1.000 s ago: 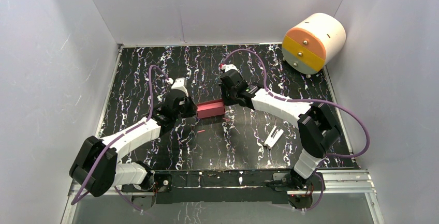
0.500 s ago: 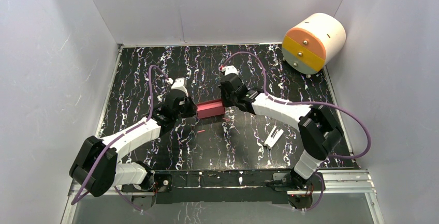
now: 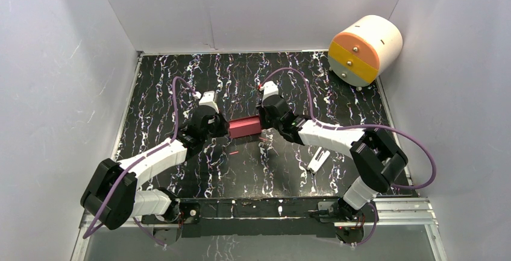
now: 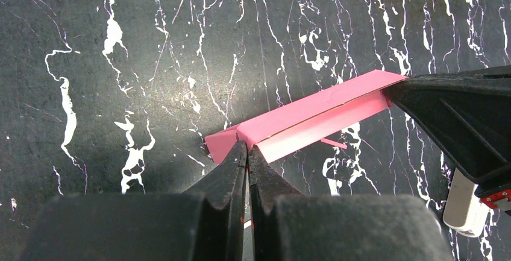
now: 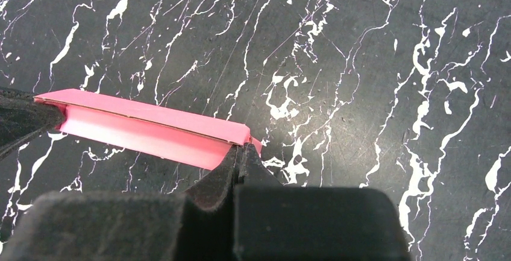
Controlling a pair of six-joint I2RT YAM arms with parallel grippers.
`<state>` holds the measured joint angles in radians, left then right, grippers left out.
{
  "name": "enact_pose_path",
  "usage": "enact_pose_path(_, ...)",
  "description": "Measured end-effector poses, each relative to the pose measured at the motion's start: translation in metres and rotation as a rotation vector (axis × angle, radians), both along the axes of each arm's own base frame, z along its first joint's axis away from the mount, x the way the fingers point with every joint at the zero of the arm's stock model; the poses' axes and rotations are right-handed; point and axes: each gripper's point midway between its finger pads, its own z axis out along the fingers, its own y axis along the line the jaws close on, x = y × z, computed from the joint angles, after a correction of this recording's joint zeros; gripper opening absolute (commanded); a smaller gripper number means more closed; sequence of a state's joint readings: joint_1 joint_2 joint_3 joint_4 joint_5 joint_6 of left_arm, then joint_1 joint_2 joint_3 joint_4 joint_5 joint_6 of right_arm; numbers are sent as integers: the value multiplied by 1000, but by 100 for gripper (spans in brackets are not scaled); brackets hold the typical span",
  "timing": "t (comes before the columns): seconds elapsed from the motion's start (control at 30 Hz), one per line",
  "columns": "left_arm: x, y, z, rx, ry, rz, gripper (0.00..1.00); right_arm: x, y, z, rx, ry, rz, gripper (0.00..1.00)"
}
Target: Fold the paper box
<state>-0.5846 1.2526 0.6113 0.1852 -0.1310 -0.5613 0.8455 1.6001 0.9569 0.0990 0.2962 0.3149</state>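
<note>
Both arms reach in from the near edge of the black, white-veined tabletop (image 3: 181,80), elbows out and wrists turned toward each other. The left end effector (image 4: 247,150) and the right end effector (image 5: 241,149) are each pinched closed on one end (the thin end walls) of the shallow pink-red card paper box (image 3: 244,127) near the tabletop's middle.

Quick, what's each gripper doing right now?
Left gripper: shut, pinching one end of the paper box.
Right gripper: shut, pinching the box's other end.

A white clip (image 3: 318,160) lies on the black, white-veined table (image 3: 158,86).
</note>
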Motion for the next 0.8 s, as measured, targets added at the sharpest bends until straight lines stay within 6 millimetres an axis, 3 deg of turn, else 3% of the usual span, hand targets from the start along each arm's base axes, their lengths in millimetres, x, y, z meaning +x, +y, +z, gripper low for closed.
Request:
enact_pose_path(0.43, -2, 1, -1, 3, -14, -7, 0, -1, 1, 0, -5, -56, 59, 4)
enact_pose_path(0.8, -4, 2, -1, 15, -24, -18, 0, -14, 3, 4, 15, -71, 145, 33)
